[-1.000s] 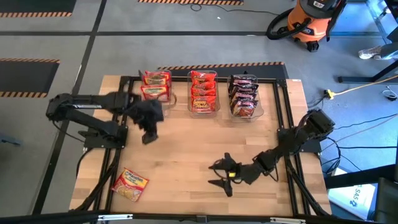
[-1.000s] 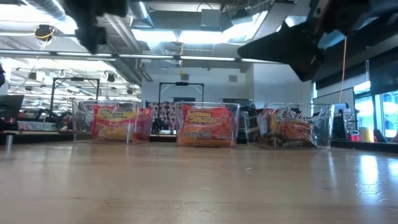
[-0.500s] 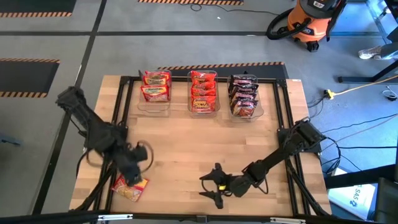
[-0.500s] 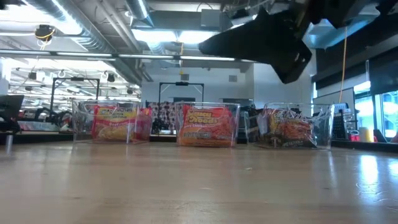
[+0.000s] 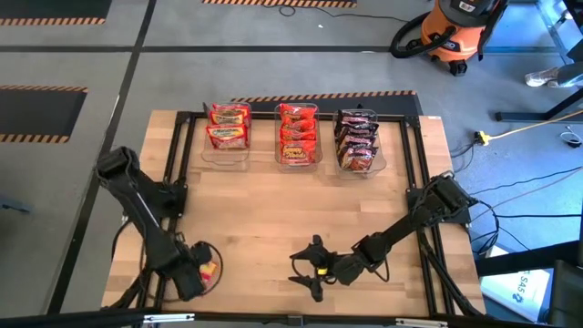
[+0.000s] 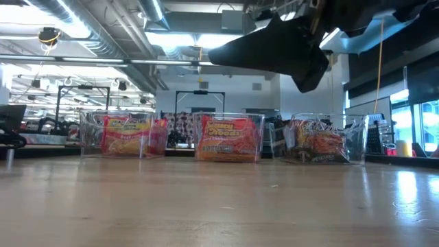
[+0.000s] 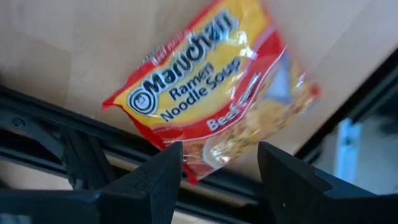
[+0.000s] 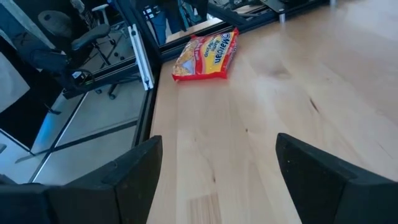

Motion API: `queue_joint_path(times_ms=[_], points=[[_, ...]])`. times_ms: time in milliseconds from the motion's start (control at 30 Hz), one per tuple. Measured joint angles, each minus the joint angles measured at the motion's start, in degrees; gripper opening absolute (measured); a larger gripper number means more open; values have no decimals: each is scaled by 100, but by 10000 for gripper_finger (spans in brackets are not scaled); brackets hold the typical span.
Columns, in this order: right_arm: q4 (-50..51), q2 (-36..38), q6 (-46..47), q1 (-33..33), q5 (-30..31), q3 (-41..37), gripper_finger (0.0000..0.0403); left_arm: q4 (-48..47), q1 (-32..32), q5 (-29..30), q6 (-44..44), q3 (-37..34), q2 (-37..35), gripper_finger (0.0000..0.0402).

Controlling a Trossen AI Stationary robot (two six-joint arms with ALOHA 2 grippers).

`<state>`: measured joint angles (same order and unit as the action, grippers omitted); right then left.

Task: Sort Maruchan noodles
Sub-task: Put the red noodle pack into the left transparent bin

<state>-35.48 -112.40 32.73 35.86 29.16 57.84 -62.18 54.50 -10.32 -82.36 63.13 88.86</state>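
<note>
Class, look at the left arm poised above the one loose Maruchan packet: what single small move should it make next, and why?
Probably a short drop straight down. The left gripper hovers open over the loose yellow-and-red Maruchan beef packet, which lies flat near the table's front-left corner and shows between the fingers in the left wrist view. Closing now would likely miss it. The right gripper waits open at the front middle.

Orange shop vacuum (image 5: 453,29) beyond three clear bins (image 5: 296,159).

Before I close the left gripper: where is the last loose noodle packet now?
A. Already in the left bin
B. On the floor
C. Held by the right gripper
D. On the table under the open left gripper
D: the packet lies flat on the table beneath the open left gripper.
</note>
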Motion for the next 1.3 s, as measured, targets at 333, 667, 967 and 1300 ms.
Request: queue_joint_path(times_ms=[333,667,967,1300], points=[[253,0,-6,11,140,-3,292,143,121,-483,1588,-2,1192,202],[263,0,-11,9,134,-9,292,779,-127,1006,3413,33,1306,202],[259,0,-4,-118,129,-9,292,2940,-980,2682,5023,-4,1413,202],[400,91,244,-385,-349,-9,292,4476,-2092,2782,5997,0,1597,202]])
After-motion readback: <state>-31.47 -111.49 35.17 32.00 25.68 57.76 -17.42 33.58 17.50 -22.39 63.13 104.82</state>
